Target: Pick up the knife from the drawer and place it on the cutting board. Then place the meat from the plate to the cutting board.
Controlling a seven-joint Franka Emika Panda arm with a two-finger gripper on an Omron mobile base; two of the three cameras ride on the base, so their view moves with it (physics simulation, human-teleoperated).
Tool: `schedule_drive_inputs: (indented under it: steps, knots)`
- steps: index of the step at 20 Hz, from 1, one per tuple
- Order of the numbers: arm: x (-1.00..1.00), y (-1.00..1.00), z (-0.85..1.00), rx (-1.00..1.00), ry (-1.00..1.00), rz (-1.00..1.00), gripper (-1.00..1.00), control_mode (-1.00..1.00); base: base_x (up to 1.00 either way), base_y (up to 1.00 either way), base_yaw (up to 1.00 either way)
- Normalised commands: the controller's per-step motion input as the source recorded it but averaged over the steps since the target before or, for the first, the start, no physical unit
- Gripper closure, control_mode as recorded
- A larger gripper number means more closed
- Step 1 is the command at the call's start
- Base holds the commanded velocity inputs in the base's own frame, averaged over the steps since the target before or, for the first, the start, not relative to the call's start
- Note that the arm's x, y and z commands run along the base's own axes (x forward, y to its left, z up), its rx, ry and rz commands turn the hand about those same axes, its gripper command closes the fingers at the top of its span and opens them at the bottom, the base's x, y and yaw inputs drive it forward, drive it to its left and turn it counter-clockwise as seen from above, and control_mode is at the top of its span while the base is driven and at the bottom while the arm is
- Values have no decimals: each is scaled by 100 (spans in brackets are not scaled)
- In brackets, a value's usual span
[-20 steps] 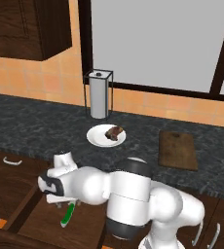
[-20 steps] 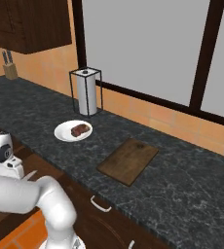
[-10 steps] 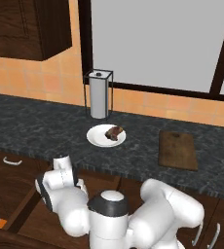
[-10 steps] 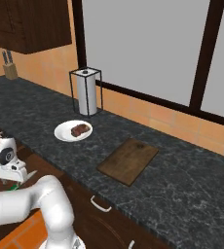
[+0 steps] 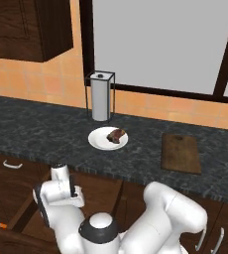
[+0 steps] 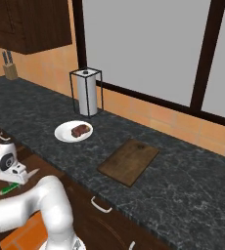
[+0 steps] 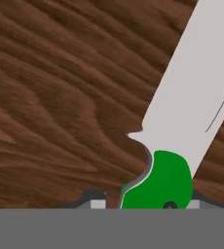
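The knife (image 7: 175,141) sits right at the gripper (image 6: 17,177): in the hand view its bright green handle fills the space at the fingertips and the pale silvery blade runs up and away over the wood-grain floor of the drawer (image 7: 60,97). The fingers look still open around the handle, though the tips are mostly hidden, so I judge the grasp not yet made rather than see it plainly. In the right base view the gripper is low inside the open drawer, with the green handle poking out beneath it and the blade slanting up beside it. The step in hand, then, is getting the knife out of the drawer. Next it calls for closing the fingers and a lift clear of the drawer front and counter edge, then a carry across to the cutting board (image 6: 129,161), which lies bare on the dark counter. The meat (image 6: 81,130) rests on the plate (image 6: 63,134), just beside the board, and waits its turn.
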Motion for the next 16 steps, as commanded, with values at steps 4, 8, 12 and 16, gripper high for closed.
schedule_drive_inputs:
  steps: [4,8,12,16]
  knots:
    - [-57,20,-76,0,-20,0,100,-100,0,0,0]
    - [-100,0,66,10,-1,0,100,-100,0,0,0]
    - [-80,0,100,8,0,0,100,-100,0,0,0]
    - [-27,-54,100,1,-6,-12,100,-100,0,0,0]
